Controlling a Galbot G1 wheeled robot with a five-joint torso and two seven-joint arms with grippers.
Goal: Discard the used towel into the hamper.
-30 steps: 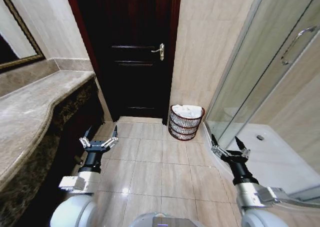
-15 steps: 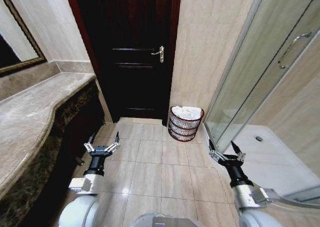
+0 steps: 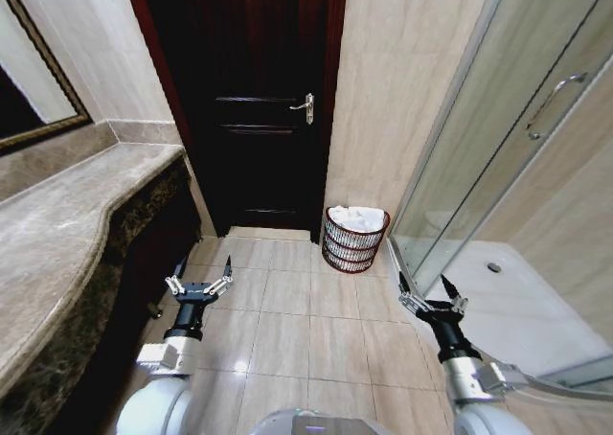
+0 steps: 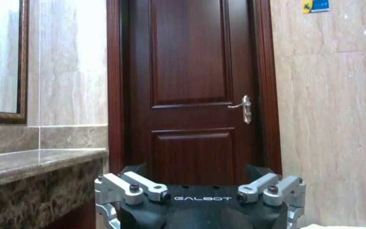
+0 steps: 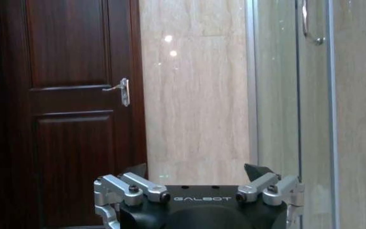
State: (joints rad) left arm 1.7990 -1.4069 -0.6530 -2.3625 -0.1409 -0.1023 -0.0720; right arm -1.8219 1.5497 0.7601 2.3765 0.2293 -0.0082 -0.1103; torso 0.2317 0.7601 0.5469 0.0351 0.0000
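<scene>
Nearest, both arms are held low over the tiled floor point(image 3: 297, 330). The left gripper point(image 3: 200, 280) is seen spread wide with nothing between its fingers, beside the dark marble vanity point(image 3: 86, 215). The right gripper point(image 3: 425, 296) is likewise splayed and empty, close to the glass shower door point(image 3: 479, 157).

Farther off, the hamper point(image 3: 353, 239) is set on the floor in the corner between the dark wooden door point(image 3: 259, 100) and the shower enclosure. The towel point(image 3: 358, 218) is seen as a white bundle inside it, heaped up to the rim. The task is judged essentially done.

Risks from here:
- Right gripper is near the glass; the pane could be struck if the base is turned or the arm swung outward.
- Left arm is close to the vanity edge; it could be scraped in a tight turn.
- Towel sits high in the hamper; a fold could be spilled over the rim if the light wire basket is bumped or tipped by an approaching base.
- Hamper stands just beside the door; it could be knocked if the door is opened, depending on swing direction, which cannot be told.
</scene>
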